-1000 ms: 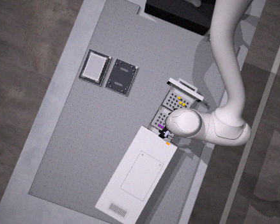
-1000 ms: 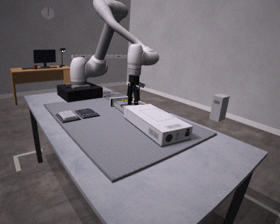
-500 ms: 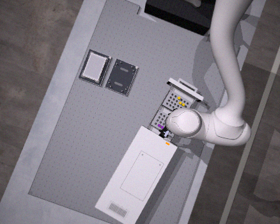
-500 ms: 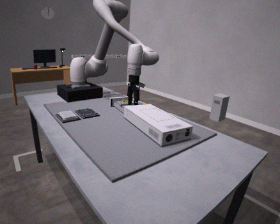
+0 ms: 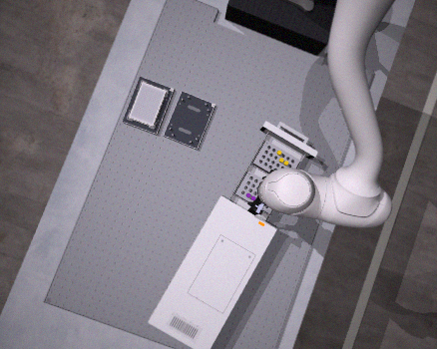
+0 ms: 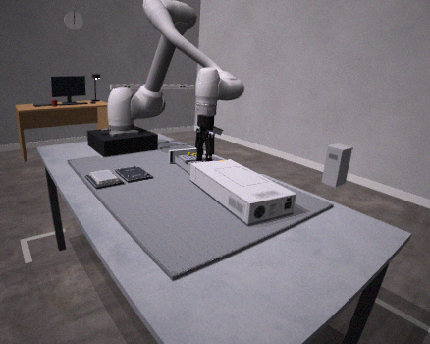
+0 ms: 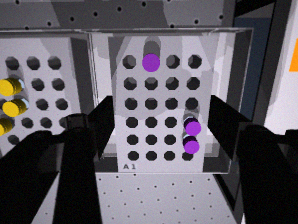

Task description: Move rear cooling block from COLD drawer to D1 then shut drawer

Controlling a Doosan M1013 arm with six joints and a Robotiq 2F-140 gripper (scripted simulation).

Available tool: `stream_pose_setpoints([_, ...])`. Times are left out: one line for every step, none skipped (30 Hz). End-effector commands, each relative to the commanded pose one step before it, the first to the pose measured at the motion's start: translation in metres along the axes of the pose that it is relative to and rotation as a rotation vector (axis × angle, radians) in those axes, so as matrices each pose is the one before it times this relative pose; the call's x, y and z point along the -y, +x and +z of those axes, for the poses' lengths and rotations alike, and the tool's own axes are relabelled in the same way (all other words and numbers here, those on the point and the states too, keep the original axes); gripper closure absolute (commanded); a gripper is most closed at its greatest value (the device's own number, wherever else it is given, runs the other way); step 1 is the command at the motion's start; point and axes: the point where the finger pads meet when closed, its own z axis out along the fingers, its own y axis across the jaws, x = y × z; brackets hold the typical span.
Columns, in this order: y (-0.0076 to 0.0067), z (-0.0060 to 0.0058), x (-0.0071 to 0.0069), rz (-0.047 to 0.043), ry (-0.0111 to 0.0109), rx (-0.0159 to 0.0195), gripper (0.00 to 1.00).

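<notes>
The cooler COLD [image 5: 211, 274] [image 6: 241, 182] [image 7: 294, 55] has its drawer [image 7: 172, 31] open and its orange lamp [image 5: 261, 223] lit. The rear block [image 5: 250, 185] [image 7: 161, 94] is in the drawer, marked A1, with three purple tubes [image 7: 151, 62] [image 7: 193, 128] [image 7: 191, 146] in its bores. My gripper [image 6: 205, 158] [image 7: 160, 108] points down and is shut on the rear block, one finger at each side. The front block [image 5: 267, 159] [image 7: 42, 47] holds three yellow tubes [image 5: 281, 157] [image 7: 14, 107] nearer the handle. The dark slot D1 [image 5: 190, 120] [image 6: 134, 173] is empty.
Slot D2 [image 5: 125, 118], beyond D1, carries a pale block [image 5: 148, 104] [image 6: 104, 176]. The drawer's front with handle [image 5: 290, 140] faces the robot's black base [image 5: 275, 30] [image 6: 124, 143]. COLD's casing stands close beside the gripper.
</notes>
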Motion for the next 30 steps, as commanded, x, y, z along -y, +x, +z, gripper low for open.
stream_pose_setpoints([-0.00126,0.00050,-0.00049,0.00053,-0.00063,0.00003,0.69])
stream_pose_setpoints([0.00000,0.00000,0.00000,0.00000,0.00000,0.00000,0.70])
stream_pose_setpoints([0.00000,0.00000,0.00000,0.00000,0.00000,0.00000,0.72])
stream_pose_setpoints([0.00000,0.00000,0.00000,0.00000,0.00000,0.00000,0.73])
stream_pose_setpoints([0.00000,0.00000,0.00000,0.00000,0.00000,0.00000,0.75])
stream_pose_setpoints([0.00000,0.00000,0.00000,0.00000,0.00000,0.00000,0.76])
stream_pose_setpoints([0.00000,0.00000,0.00000,0.00000,0.00000,0.00000,0.78])
stream_pose_setpoints([0.00000,0.00000,0.00000,0.00000,0.00000,0.00000,0.79])
stream_pose_setpoints([0.00000,0.00000,0.00000,0.00000,0.00000,0.00000,0.81])
stream_pose_setpoints([0.00000,0.00000,0.00000,0.00000,0.00000,0.00000,0.82])
stream_pose_setpoints([0.00000,0.00000,0.00000,0.00000,0.00000,0.00000,0.84])
stream_pose_setpoints([0.00000,0.00000,0.00000,0.00000,0.00000,0.00000,0.85])
stream_pose_setpoints([0.00000,0.00000,0.00000,0.00000,0.00000,0.00000,0.87])
stream_pose_setpoints([0.00000,0.00000,0.00000,0.00000,0.00000,0.00000,0.87])
stream_pose_setpoints([0.00000,0.00000,0.00000,0.00000,0.00000,0.00000,0.87])
stream_pose_setpoints([0.00000,0.00000,0.00000,0.00000,0.00000,0.00000,0.88])
stream_pose_setpoints([0.00000,0.00000,0.00000,0.00000,0.00000,0.00000,0.90])
stream_pose_setpoints([0.00000,0.00000,0.00000,0.00000,0.00000,0.00000,0.90])
stream_pose_setpoints([0.00000,0.00000,0.00000,0.00000,0.00000,0.00000,0.90])
stream_pose_setpoints([0.00000,0.00000,0.00000,0.00000,0.00000,0.00000,0.90])
stream_pose_setpoints([0.00000,0.00000,0.00000,0.00000,0.00000,0.00000,0.90])
stream_pose_setpoints([0.00000,0.00000,0.00000,0.00000,0.00000,0.00000,0.90])
stream_pose_setpoints([0.00000,0.00000,0.00000,0.00000,0.00000,0.00000,0.90])
stream_pose_setpoints([0.00000,0.00000,0.00000,0.00000,0.00000,0.00000,0.90])
stream_pose_setpoints([0.00000,0.00000,0.00000,0.00000,0.00000,0.00000,0.90])
stream_pose_setpoints([0.00000,0.00000,0.00000,0.00000,0.00000,0.00000,0.90])
stream_pose_setpoints([0.00000,0.00000,0.00000,0.00000,0.00000,0.00000,0.90])
stream_pose_setpoints([0.00000,0.00000,0.00000,0.00000,0.00000,0.00000,0.90])
stream_pose_setpoints([0.00000,0.00000,0.00000,0.00000,0.00000,0.00000,0.90])
stream_pose_setpoints([0.00000,0.00000,0.00000,0.00000,0.00000,0.00000,0.90])
